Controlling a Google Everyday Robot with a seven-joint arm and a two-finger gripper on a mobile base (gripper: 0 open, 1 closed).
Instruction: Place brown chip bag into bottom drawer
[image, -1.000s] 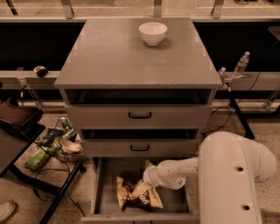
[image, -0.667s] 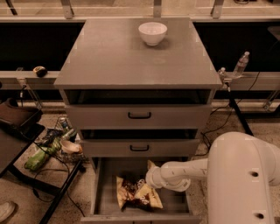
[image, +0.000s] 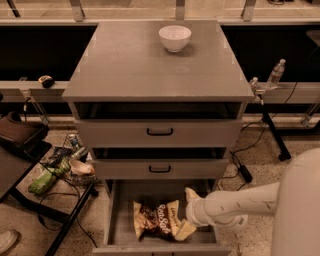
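The brown chip bag lies flat inside the open bottom drawer, on its grey tray, near the middle. It has a dark brown middle with white lettering and yellow-tan ends. My gripper reaches in from the right on the white arm and sits at the bag's right end. Whether it touches the bag I cannot tell. The arm's wrist hides part of the gripper.
The two upper drawers with black handles are slightly open above. A white bowl stands on the cabinet top. A black stand with clutter is to the left, and cables and a water bottle are to the right.
The arm's wrist has shifted a little to the right and up. The bag has stayed where it lay.
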